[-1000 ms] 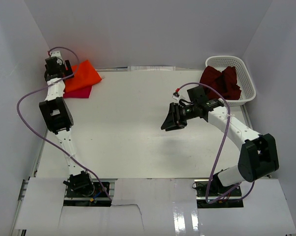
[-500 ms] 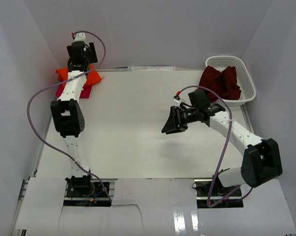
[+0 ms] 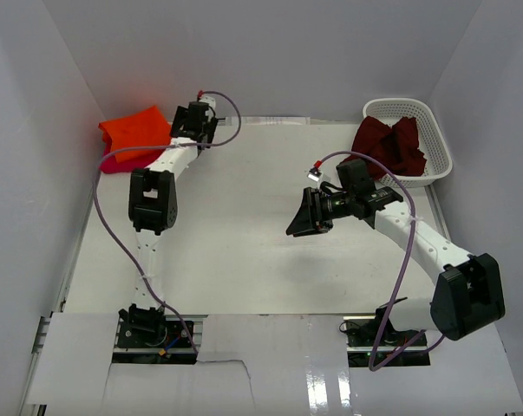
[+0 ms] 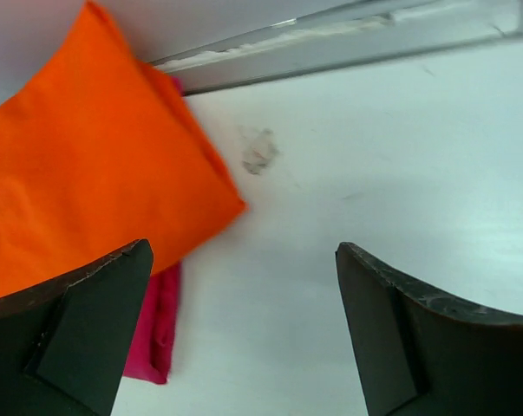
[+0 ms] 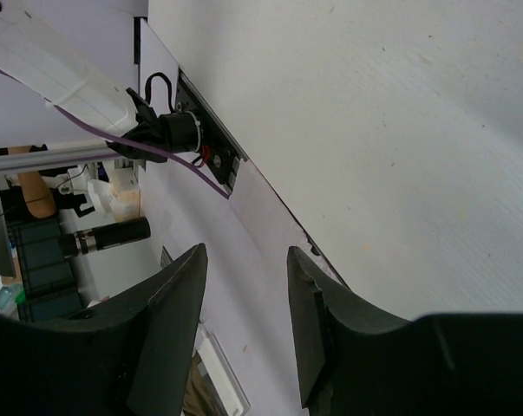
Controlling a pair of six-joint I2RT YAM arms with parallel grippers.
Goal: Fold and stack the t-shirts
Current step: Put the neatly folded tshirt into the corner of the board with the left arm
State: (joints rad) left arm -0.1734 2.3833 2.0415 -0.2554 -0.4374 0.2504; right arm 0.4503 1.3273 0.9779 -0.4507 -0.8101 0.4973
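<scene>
While the orange t-shirt (image 3: 135,128) lay on the magenta t-shirt (image 3: 120,161) far across the table (image 3: 235,234) from the basket (image 3: 441,160), the maroon t-shirt (image 3: 389,143) sat heaped inside it. The left hand (image 4: 242,256) gaped empty, and the right hand (image 3: 298,215), nearer the basket, stood half open and empty.

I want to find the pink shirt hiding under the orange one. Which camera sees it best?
The left wrist camera: the magenta-pink cloth t-shirt peeks out close-up below the folded bright orange cloth t-shirt. The top camera shows only a thin pink sliver at the orange shirt's edge. The right wrist camera shows none of it.
</scene>
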